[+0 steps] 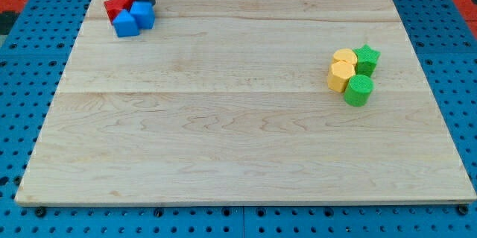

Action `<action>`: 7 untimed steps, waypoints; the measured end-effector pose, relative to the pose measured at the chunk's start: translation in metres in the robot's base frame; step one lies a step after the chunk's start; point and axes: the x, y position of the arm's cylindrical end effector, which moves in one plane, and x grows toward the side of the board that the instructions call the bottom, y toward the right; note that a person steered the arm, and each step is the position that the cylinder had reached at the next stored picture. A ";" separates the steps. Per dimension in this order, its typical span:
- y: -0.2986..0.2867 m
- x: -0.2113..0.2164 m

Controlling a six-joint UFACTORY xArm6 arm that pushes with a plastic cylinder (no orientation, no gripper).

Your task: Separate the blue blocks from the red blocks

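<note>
Dark rod descends upright from the view's top; my tip [144, 3] holds nothing, resting on the wooden board [238, 141] against the top-left cluster. Two blue blocks [134, 19] touch two red blocks [118, 4] there. Well apart, near the right edge: two yellow blocks [342, 68], a green star [367, 58], a green cylinder [358, 89].
</note>
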 end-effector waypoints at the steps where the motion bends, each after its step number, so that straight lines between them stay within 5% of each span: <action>1: 0.000 0.052; 2: 0.017 0.079; 4: -0.025 0.031; 5: -0.033 0.042; 6: -0.045 0.096; 7: -0.040 0.078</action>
